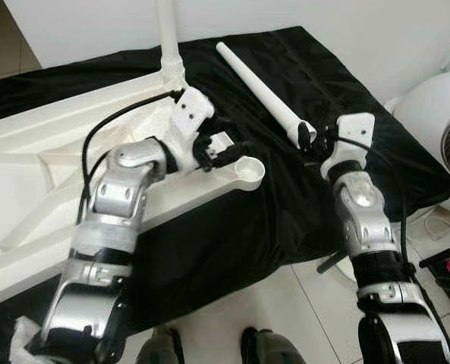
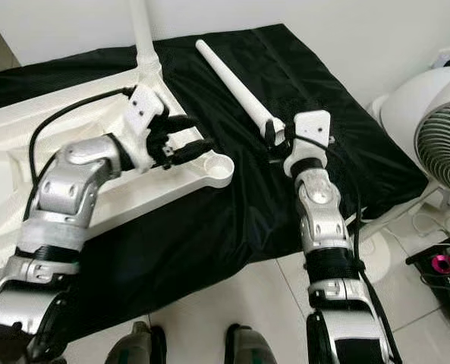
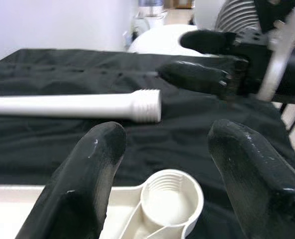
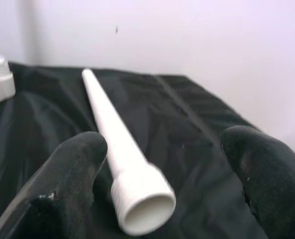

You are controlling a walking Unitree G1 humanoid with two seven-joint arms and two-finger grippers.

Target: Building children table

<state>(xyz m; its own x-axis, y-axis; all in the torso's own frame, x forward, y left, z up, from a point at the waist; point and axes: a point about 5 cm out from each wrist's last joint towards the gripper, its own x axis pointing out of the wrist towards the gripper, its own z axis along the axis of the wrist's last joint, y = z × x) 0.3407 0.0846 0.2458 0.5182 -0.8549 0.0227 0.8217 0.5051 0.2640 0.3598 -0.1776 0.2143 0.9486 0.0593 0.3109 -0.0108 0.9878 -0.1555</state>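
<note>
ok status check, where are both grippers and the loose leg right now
Left gripper open, over tabletop's corner socket. Right gripper open, fingers either side of loose leg's threaded end, not closed. Leg flat on black cloth. Nothing between leg and socket.

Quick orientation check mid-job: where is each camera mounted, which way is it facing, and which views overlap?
Left eye and right eye views: on the head, looking down at the upturned white tabletop on black cloth; both silver arms show.
Left wrist view: along the open left gripper, facing the screw socket and loose leg.
Right wrist view: along the open right gripper, facing the leg's threaded end.
Shared: every view shows the loose leg.
</note>
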